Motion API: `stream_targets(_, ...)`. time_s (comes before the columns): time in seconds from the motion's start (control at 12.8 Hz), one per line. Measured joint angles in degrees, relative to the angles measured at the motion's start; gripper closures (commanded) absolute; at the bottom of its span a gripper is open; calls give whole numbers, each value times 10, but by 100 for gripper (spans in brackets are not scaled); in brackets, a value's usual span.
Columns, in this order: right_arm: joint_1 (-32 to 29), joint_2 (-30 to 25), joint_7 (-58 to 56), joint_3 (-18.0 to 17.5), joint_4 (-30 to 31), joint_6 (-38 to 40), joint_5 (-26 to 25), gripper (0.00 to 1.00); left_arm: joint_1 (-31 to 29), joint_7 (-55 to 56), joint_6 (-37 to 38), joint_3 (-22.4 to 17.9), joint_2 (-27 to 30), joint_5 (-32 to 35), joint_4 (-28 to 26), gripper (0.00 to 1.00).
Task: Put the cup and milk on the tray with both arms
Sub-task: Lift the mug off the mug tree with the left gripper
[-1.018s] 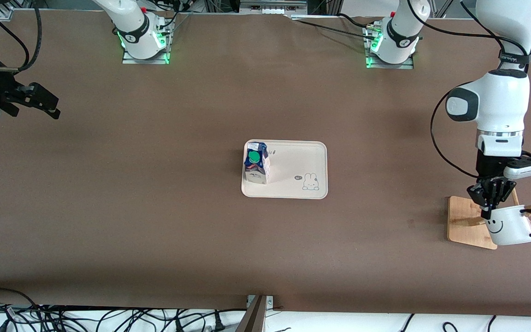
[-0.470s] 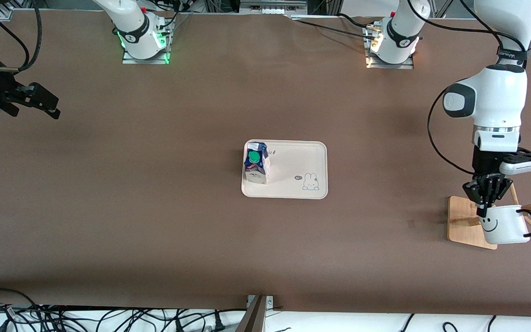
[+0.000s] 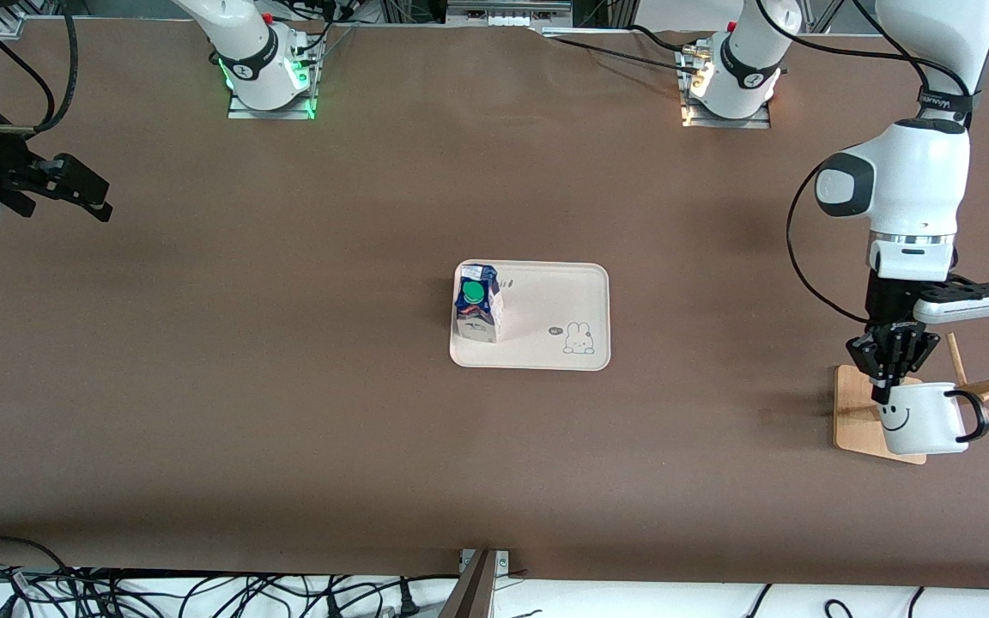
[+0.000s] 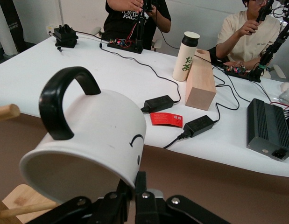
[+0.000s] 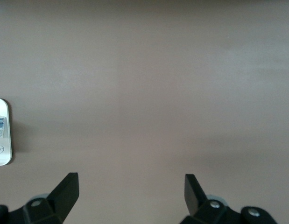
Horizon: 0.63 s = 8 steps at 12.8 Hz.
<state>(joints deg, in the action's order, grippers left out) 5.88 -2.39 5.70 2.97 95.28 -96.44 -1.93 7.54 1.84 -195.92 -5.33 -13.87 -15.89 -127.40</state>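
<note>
- Since the earlier frame the left gripper [image 3: 885, 390] has carried the white smiley mug [image 3: 919, 418] toward the tray [image 3: 546, 296], and the mug has swung from tilted toward upright over the wooden rack base [image 3: 857, 403].
- Its jaws pinch the mug's rim, which leaves the black handle free of the rack's pegs; the left wrist view shows the wall clamped between the fingers [image 4: 139, 186].
- The milk carton [image 3: 477, 313] already stands in the tray, at the end toward the right arm, so the end by the rabbit drawing stays bare for the mug.
- The right gripper [image 3: 74, 193] waits well apart from the tray, at the right arm's end of the table, jaws spread and empty.
- Count: one mug, one carton, one tray, one rack, two arms.
</note>
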Motion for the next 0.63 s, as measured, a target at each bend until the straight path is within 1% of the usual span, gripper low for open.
stream_targets(0.23, 0, 0, 0, 0, 0, 0, 0, 0, 4, -13, 6, 19, 9, 1, -21, 100)
stream_targets(0.39, 0, 0, 0, 0, 0, 0, 0, 0, 7, -52, 56, 27, 15, 1, -24, 100)
stream_targets(0.63, 0, 0, 0, 0, 0, 0, 1, 0, 11, -68, 146, 33, 28, 1, -25, 100)
